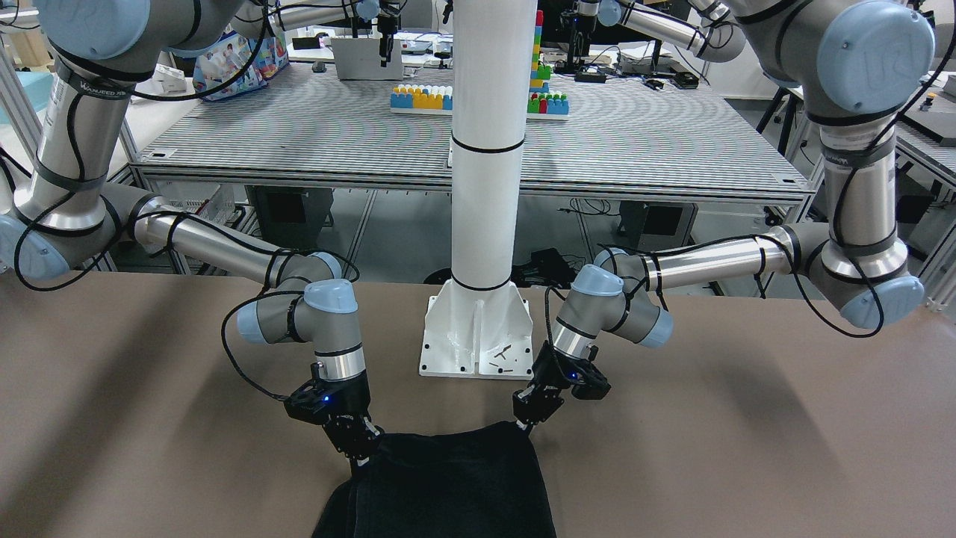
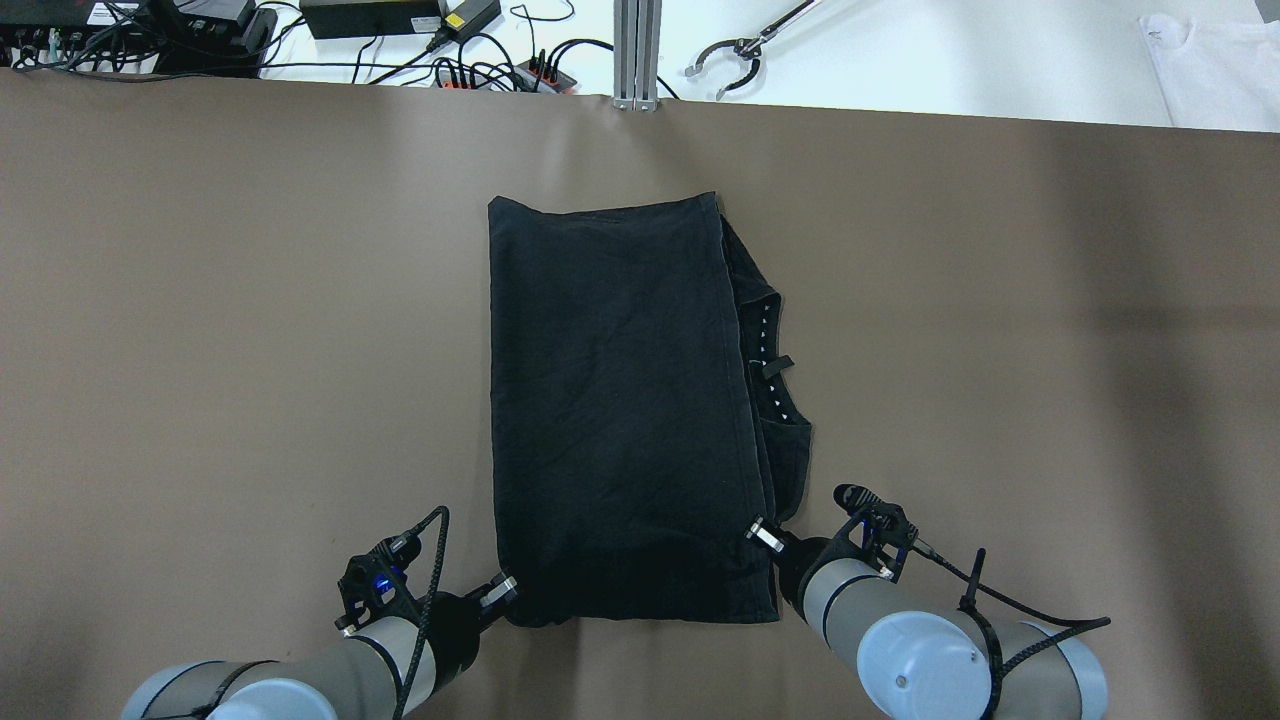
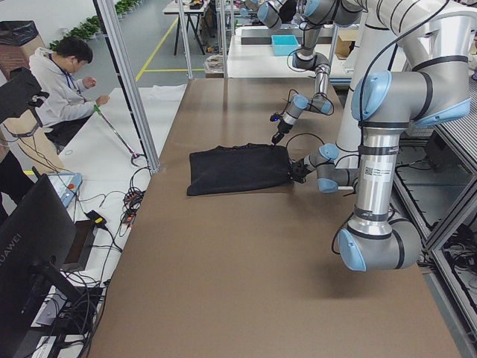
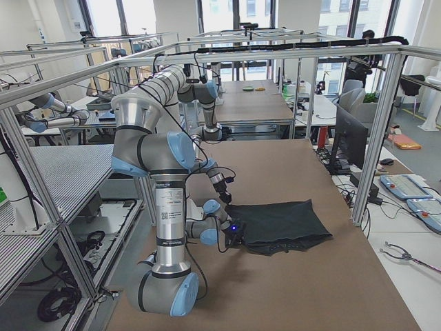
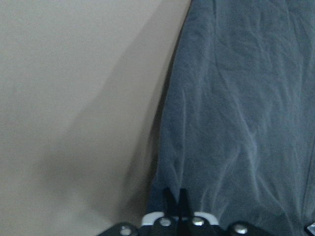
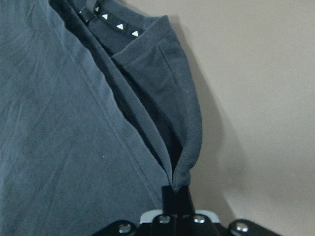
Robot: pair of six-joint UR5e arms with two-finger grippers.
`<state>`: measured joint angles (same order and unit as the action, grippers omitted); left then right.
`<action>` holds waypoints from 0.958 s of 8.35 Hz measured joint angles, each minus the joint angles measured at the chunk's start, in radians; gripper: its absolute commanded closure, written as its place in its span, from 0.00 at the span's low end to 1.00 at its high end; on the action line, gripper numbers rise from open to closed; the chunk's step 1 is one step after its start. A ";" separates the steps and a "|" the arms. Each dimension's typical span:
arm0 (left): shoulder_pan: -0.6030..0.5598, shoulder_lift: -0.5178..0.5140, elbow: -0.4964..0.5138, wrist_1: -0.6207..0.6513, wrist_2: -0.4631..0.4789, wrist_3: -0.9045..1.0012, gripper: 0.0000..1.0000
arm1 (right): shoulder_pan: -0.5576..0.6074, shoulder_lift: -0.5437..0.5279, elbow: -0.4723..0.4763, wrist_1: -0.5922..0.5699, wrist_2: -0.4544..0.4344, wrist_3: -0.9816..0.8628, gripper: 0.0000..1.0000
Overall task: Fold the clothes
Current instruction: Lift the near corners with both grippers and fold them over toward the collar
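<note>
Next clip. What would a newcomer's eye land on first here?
A black cloth lies folded into a long rectangle in the middle of the brown table. An under-layer with small white marks peeks out along the side on the robot's right. Both grippers sit at its near corners, where the left gripper and the right gripper each appear pinched shut on the fabric.

The clothes (image 2: pixel 620 400) lie on the table (image 2: pixel 250 300), in front of the pillar (image 1: pixel 485 187). The left gripper (image 2: pixel 505 589) meets their near left corner, the right gripper (image 2: pixel 760 533) their near right corner.
</note>
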<state>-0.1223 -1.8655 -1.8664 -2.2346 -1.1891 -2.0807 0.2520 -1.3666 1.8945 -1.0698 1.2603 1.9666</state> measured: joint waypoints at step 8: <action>-0.122 0.038 -0.403 0.349 -0.194 0.154 1.00 | -0.095 -0.092 0.363 -0.184 -0.054 -0.074 1.00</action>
<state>-0.2443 -1.8271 -2.2693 -1.8859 -1.3828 -1.9267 0.1569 -1.4582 2.2574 -1.2534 1.2059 1.8929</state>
